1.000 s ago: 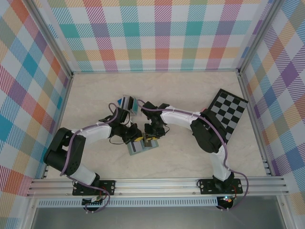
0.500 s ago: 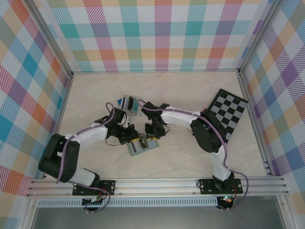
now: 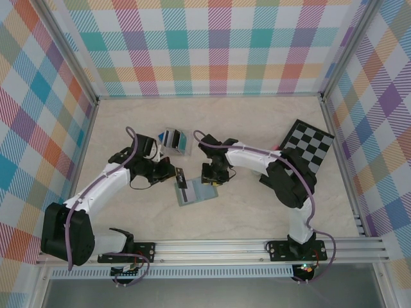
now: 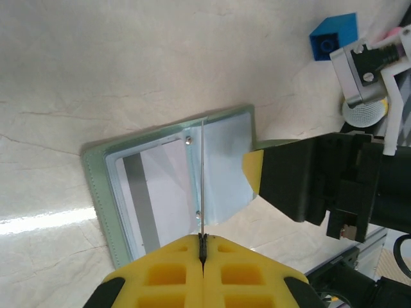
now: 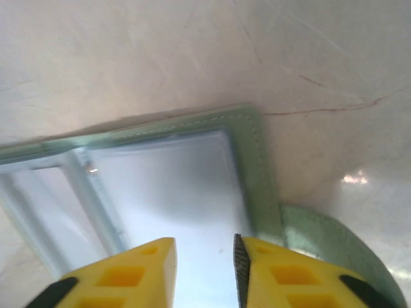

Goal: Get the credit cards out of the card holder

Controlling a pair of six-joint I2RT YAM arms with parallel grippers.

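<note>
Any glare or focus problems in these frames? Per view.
Top external: even light, sharp, no glare. Left wrist: white glare streak on the table, card holder sharp, card held by the left gripper edge-on, a thin line. Right wrist: card holder panel soft, out of focus by the right gripper, jaws open.

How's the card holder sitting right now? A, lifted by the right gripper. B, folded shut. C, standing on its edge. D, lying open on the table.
D: the card holder lies spread open on the table, inner panels up, the open right gripper above one panel, the left gripper shut on a thin card.
</note>
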